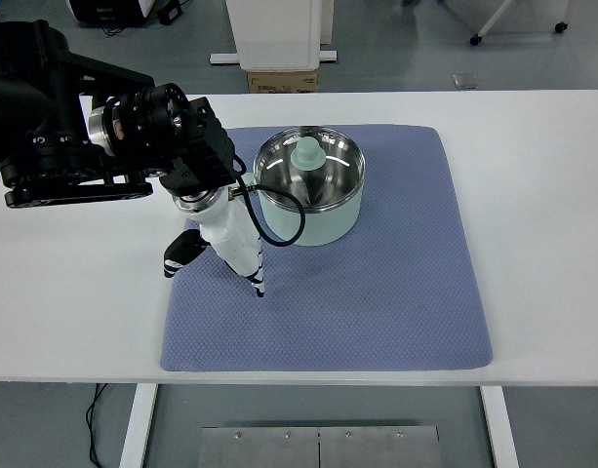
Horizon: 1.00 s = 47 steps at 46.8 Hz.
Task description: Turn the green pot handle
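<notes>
A pale green pot [318, 219] with a shiny steel inside stands on the blue-grey mat [377, 292], at its far middle. A green knob [306, 153] sits on top of the pot's glass lid. The pot's handle, on its left side, is hidden behind my left wrist and a black cable. My left hand [225, 249] is white with black fingertips. It hangs just left of and in front of the pot, over the mat. Its fingers [252, 273] point down and are spread, holding nothing.
The mat lies in the middle of the white table [542, 195]. A cardboard box [282, 81] and a white cabinet [279, 34] stand on the floor beyond the table's far edge. My bulky black left forearm [74, 146] lies over the table's left part.
</notes>
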Tool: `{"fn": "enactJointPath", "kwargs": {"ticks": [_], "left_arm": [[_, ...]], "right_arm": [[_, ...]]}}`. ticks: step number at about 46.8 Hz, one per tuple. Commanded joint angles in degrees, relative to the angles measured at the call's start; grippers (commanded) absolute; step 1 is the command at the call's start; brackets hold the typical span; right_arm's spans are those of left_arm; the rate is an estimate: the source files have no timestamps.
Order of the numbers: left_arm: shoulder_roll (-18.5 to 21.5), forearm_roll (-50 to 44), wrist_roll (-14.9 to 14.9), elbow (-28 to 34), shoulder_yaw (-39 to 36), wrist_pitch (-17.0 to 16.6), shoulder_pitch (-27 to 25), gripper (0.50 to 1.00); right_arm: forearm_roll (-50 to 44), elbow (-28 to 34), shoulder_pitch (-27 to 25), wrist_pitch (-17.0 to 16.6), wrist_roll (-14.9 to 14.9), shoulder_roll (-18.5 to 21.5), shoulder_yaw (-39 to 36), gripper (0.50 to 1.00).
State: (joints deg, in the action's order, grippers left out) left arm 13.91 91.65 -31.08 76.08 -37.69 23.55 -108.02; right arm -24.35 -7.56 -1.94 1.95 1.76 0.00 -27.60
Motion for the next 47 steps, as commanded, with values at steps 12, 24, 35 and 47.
{"fn": "enactJointPath", "kwargs": {"ticks": [12, 24, 35, 47], "left_arm": [[0.0, -18.0, 0.1, -2.9, 5.5, 0.0, 0.7, 1.0], [0.1, -48.0, 0.1, -15.8, 6.4, -1.2, 2.6, 1.0], [0.6, -80.3, 0.1, -21.8, 6.3, -3.9, 7.3, 1.0], [1.7, -81.7, 0.1, -24.9, 6.5, -12.5, 12.7, 1.0]], "right_arm": [[0.0, 0.0, 0.0, 0.0, 0.0, 0.0, 0.0, 1.0], [0.0, 0.0, 0.0, 0.0, 0.0, 0.0, 0.0, 1.0], [0.0, 0.0, 0.0, 0.0, 0.0, 0.0, 0.0, 1.0], [0.0, 0.0, 0.0, 0.0, 0.0, 0.0, 0.0, 1.0]]}}
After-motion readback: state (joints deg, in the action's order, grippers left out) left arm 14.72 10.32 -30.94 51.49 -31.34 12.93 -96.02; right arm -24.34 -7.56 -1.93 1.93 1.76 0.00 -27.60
